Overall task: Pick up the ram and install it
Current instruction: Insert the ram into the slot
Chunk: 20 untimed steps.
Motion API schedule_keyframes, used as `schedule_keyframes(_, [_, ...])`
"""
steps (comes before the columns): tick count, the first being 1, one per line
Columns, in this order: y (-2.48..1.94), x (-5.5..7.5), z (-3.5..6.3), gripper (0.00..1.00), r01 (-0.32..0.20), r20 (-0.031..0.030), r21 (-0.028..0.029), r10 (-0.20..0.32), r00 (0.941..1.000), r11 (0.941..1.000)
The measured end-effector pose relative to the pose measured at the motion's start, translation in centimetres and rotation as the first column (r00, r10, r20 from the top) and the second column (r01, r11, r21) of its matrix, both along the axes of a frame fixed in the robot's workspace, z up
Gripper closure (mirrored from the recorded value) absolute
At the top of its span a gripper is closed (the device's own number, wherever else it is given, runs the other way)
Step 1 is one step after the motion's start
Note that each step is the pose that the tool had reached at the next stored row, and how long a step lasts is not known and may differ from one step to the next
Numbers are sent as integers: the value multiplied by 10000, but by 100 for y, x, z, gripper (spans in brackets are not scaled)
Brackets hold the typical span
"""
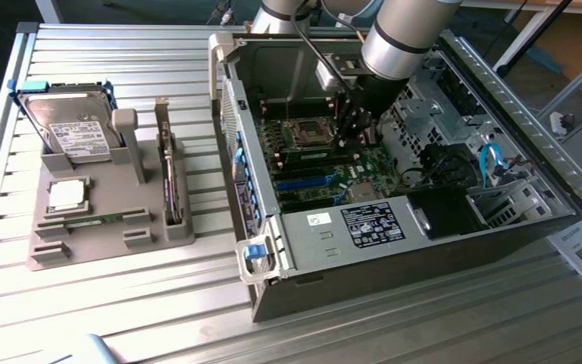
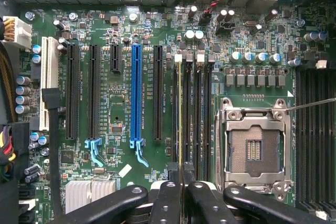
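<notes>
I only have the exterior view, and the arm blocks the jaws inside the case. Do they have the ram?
Observer: Yes. In the wrist view the gripper is shut on the ram, seen edge-on.
Operator: Where is it over the board?
Observer: Along the memory slots beside the processor socket, at the edge of that bank farthest from the socket.
Operator: Is the socket filled?
Observer: No, its contacts are bare.

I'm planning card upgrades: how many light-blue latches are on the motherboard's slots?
2: one latch at the end of a black slot, the other at the end of the blue slot. Others may hide under the tool.
</notes>
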<state>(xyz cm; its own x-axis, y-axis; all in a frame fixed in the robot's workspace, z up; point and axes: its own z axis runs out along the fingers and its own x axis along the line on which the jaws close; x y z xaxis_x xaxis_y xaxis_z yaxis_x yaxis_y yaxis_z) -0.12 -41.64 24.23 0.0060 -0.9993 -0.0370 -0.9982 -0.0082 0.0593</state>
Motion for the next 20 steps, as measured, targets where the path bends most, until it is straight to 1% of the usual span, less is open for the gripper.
schedule_keyframes(4, [0, -8, 0, 88, 0, 0, 0, 0, 10000, 10000])
schedule_keyframes(6, [-9, -9, -1, 88, 0, 0, -5, 0, 10000, 10000])
schedule_keyframes(20, [-9, -8, -1, 88, 77, 0, -6, -77, 10000, 10000])
